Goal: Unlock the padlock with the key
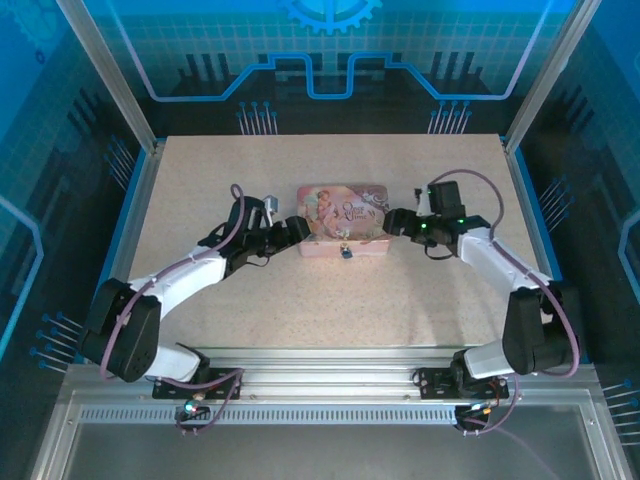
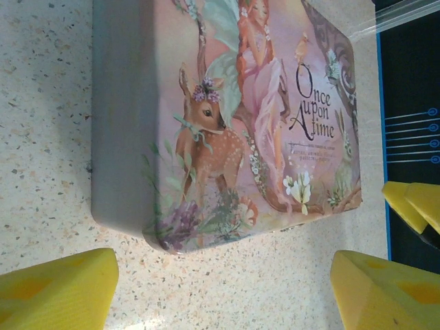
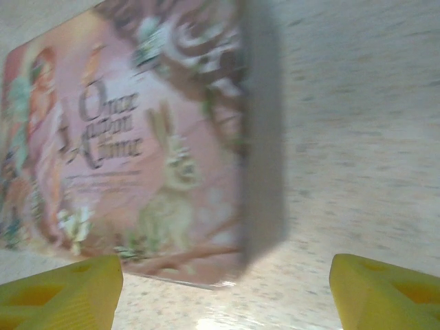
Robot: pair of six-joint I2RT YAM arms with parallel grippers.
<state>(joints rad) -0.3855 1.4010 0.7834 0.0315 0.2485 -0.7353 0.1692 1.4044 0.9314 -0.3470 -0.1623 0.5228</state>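
Top external view is showing the padlock (image 1: 344, 252) hanging at the near side of the pink tin (image 1: 343, 215) on the bench (image 1: 300, 300); the left end effector (image 1: 292, 229) and right end effector (image 1: 392, 222) are flanking the tin, both gaping and holding nothing; grasping, inserting and turning the key is, I judge, all remaining. Lid lettering is reading "Once upon A time".

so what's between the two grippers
The tin lies between the left gripper and the right gripper, as the top view shows, with the padlock at its near side.
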